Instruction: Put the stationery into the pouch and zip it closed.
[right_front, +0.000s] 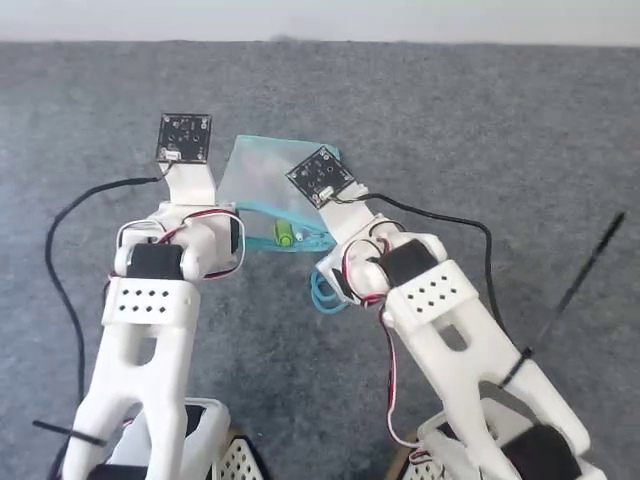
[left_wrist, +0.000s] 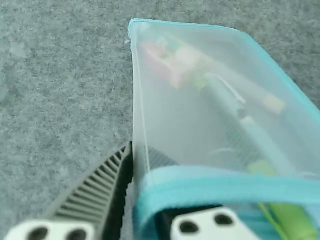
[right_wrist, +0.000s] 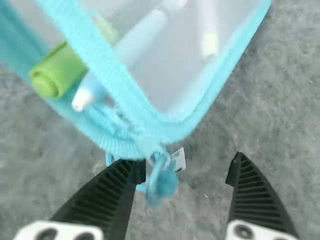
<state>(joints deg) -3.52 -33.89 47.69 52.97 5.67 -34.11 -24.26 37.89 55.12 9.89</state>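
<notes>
Grey, carpet-like cloth covers the counter (right_front: 500, 130), with two white robot arms coming in from the near edge. At the left, the left tool (left_wrist: 139, 150) is narrowed onto a see-through pouch (right_front: 262, 180). It pinches the pouch's side edge just beneath the teal zip band, one ribbed black finger (left_wrist: 100, 190) outside and the other seen through the plastic. The pouch lies between the two arms. Pens (left_wrist: 235, 125) lie lengthwise inside it. At its mouth, between the two teal zip bands, the end of a green marker (right_front: 285, 234) and a pale blue pen tip (right_wrist: 82, 100) show. To the right, the right tool (right_wrist: 188, 160) is partly open over the pouch's zip corner. The teal zip pull (right_wrist: 160, 180) hangs just beside one of its fingers, not gripped. A teal cord loop (right_front: 322, 297) lies on the counter under the right arm.
</notes>
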